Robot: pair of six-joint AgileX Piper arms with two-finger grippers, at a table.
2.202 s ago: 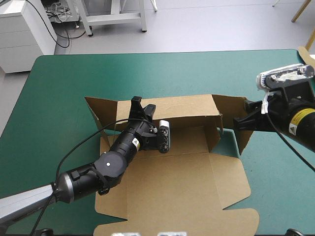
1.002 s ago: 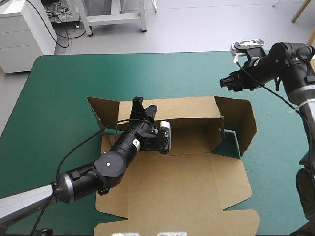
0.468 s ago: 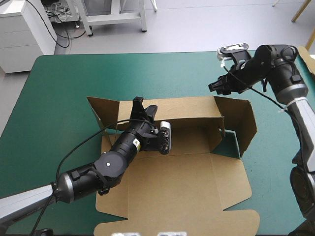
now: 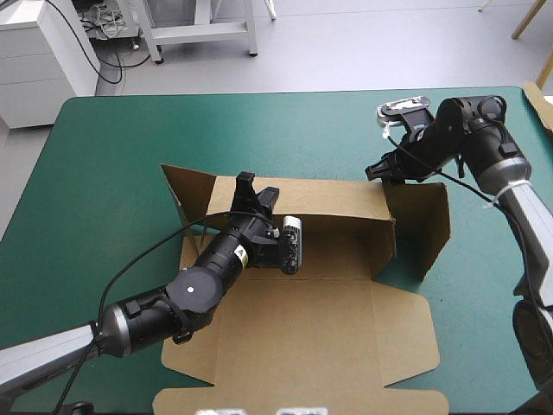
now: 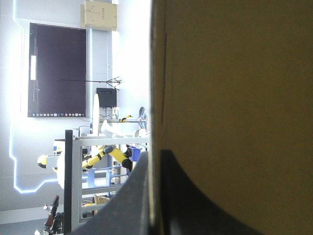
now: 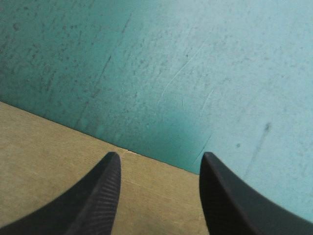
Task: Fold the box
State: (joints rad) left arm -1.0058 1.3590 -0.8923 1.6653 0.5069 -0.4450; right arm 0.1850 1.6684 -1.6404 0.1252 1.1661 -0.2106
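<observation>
— Which step is this?
— Raising the walls. My left gripper [image 4: 245,187] is clamped on the top edge of the back wall of the box [image 4: 328,303], which sits mid-table on the teal-green cover [image 4: 104,156]. My right gripper [image 4: 378,171] hangs spread over the far right corner.
— And next?
— I judge the right flap [image 4: 432,226] needs swinging inward and tucking.
</observation>
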